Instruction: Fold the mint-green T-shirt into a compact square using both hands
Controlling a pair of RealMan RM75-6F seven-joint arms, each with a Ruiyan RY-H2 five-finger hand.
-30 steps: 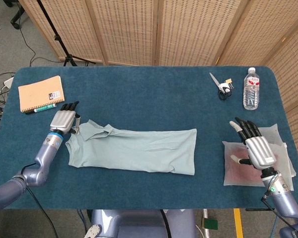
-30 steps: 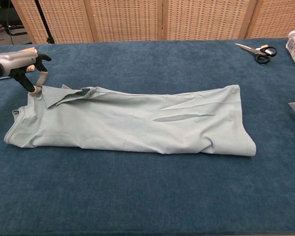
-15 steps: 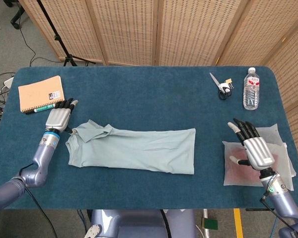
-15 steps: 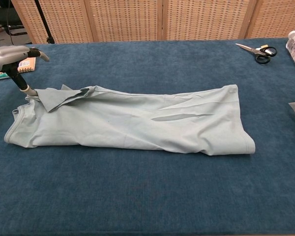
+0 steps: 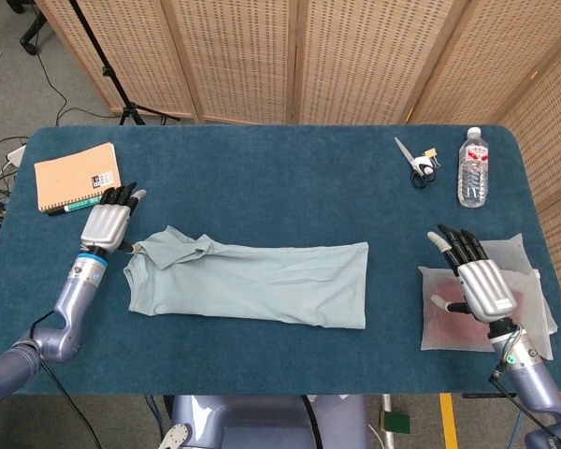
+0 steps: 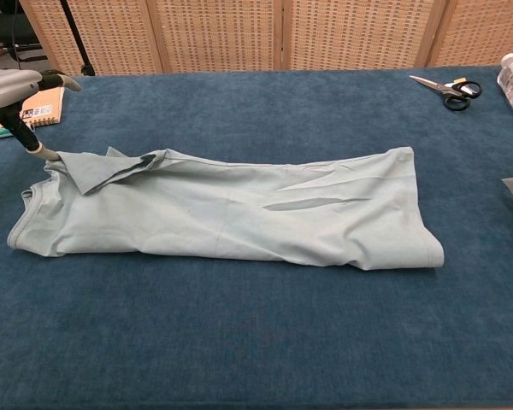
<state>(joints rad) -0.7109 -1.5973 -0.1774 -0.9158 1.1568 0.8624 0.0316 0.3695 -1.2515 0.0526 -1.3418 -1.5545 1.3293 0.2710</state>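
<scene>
From the head view, the mint-green T-shirt lies across the middle of the blue table as a long strip already folded lengthwise, collar end toward the robot's left and hem end toward its right. The left hand sits just off the collar corner with fingers extended and thumb wide apart from them, holding nothing. The right hand hovers well apart from the shirt, over a pale cloth pad near the right edge, fingers spread wide and empty. An orange notebook with a pen, scissors and a water bottle stand clear of the work. From the chest view, only the left hand shows at the frame's edge, one pale fingertip touching or nearly touching the turned-up flap at the shirt's collar corner; whether it presses the fabric I cannot tell. The strip's right end lies flat with a rolled lower edge. The step in hand is likely the crosswise fold: each hand should take a full-thickness pinch at one end's corners, lift low, and lay it squarely over the other end, first flattening that loose collar flap so it does not bunch inside.
</scene>
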